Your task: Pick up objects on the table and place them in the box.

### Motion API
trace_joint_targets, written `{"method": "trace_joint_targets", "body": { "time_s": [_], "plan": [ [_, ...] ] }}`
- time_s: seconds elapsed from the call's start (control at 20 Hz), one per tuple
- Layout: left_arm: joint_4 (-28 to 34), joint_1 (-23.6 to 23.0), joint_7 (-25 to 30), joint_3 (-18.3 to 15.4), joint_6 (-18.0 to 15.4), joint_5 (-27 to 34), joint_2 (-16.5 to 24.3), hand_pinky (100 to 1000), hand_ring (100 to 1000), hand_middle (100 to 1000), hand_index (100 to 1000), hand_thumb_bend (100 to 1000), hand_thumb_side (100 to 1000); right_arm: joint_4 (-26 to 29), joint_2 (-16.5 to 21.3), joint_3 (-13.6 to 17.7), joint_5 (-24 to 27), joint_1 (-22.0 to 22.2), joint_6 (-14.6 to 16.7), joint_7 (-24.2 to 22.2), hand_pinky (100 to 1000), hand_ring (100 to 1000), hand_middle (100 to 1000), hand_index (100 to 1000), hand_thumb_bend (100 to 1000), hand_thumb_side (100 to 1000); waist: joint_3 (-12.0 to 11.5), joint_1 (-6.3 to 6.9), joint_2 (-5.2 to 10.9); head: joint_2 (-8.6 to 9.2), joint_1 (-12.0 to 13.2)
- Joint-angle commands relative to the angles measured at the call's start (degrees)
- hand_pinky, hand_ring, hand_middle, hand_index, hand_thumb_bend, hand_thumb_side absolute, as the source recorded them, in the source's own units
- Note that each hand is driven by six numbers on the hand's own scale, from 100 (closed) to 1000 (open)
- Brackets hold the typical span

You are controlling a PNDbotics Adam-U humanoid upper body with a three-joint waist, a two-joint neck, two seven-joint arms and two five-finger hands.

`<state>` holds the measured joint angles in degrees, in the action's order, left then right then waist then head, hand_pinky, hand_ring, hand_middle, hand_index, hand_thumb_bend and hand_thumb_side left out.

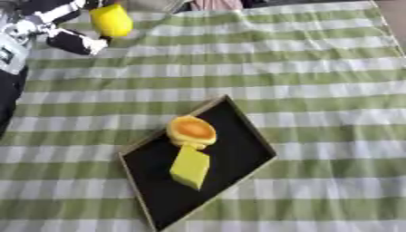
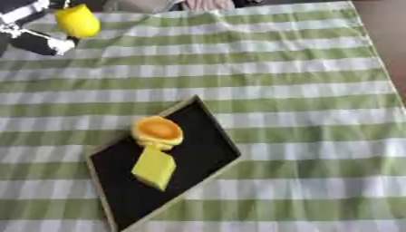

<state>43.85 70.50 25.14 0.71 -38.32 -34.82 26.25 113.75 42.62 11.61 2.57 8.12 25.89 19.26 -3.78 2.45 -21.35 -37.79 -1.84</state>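
Observation:
My left hand is at the far left of the table, raised, black with white patches. Its fingers curl round a yellow rounded object, which is blurred and partly covered by them. The box is a shallow black tray with a tan rim, lying askew in the middle near the front. Inside it sit a round orange-topped piece and, just in front of and touching it, a yellow block. My right hand shows in neither view.
A green and white striped cloth covers the table. A brown strip shows past the table's right edge. Something pinkish lies at the far edge.

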Motion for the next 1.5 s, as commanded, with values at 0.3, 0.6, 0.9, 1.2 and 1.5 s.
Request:
{"method": "trace_joint_targets", "body": {
  "time_s": [0.3, 0.6, 0.9, 1.2, 1.5],
  "plan": [
    [16.11, -5.79, 12.87, 5.42, -6.49, 15.95, 0.08, 724, 692, 528, 611, 100, 288, 0.84, 2.3, 0.82, 0.43, 0.63, 0.34, 0.57, 974, 883, 695, 753, 100, 470, -1.78, -0.5, 2.81, -1.4, -1.21],
    [26.94, -11.72, 10.37, 10.99, -5.35, 17.82, -1.28, 722, 692, 532, 630, 100, 288, 0.84, 2.33, 0.87, 0.57, 1.44, 0.4, 0.47, 974, 883, 693, 752, 100, 470, -3.25, -0.48, 3.58, -2.31, -1.64],
    [30.84, -15.16, 9.62, 13.38, -2.31, 16.2, -1.31, 718, 686, 533, 634, 100, 276, 0.84, 1.93, 0.68, -0.01, 1.9, 0.51, 0.49, 974, 884, 691, 750, 100, 470, -3.83, -0.73, 3.58, -2.38, -1.7],
    [32.52, -17.58, 13.1, 14.45, -0.23, 15.48, -3.67, 714, 682, 532, 636, 100, 269, 0.84, 1.29, 0.49, -0.65, 1.91, 0.47, 0.46, 975, 884, 690, 750, 100, 470, -4.04, -1.11, 3.09, -2.41, -1.74],
    [33.69, -20.45, 16.35, 15.26, 1.11, 14.49, -5.49, 715, 682, 535, 641, 100, 264, 0.84, 1.14, 0.41, -0.87, 1.8, 0.75, 0.56, 974, 883, 689, 749, 100, 470, -4.03, -1.24, 2.93, -2.39, -1.77]
  ]
}}
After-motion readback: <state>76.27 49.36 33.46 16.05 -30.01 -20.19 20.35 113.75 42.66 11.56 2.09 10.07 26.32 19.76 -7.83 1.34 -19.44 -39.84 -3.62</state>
